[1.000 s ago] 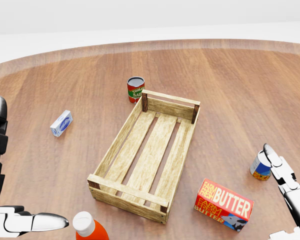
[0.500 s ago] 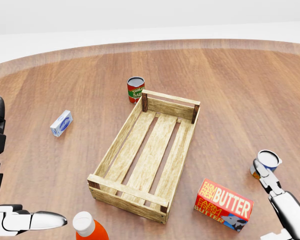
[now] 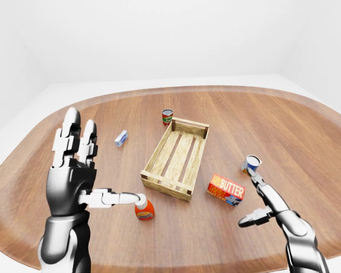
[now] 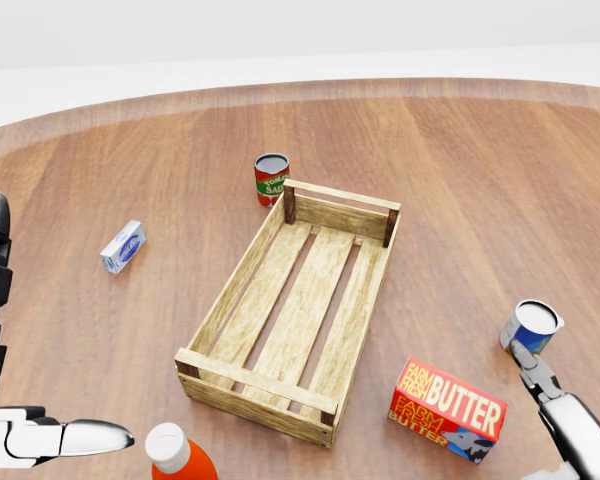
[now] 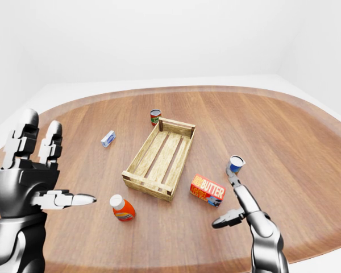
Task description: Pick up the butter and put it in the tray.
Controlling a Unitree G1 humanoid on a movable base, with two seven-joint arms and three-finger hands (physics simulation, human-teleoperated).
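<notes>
A: While both hands float off the brown wooden round table (image 3: 307, 131), where's the task item?

B: red and yellow rectangular butter box (image 4: 447, 410) lies flat on the table, just beside the lower right corner of the slatted pale wooden tray (image 4: 292, 308) in the head view, apart from it, not in it

A: right hand?

B: right hand (image 5: 234, 200) low right in the right-eye view, fingers spread, thumb sticking out to the left, holding nothing. It sits between the butter box and the blue and white tin can (image 4: 529, 328), fingertip close under the can; contact, cannot tell

A: left hand?

B: left hand (image 3: 82, 176) raised at the left of the left-eye view, palm up, two fingers upright and apart, thumb pointing right toward the orange bottle with a white cap (image 3: 143, 207), grips nothing

A: other stuff?

B: red tomato can with a dark top (image 4: 271, 180) upright just beside the tray's top left corner, small blue and white carton (image 4: 122, 247) lying well left of the tray. Tray has nothing in it
</notes>
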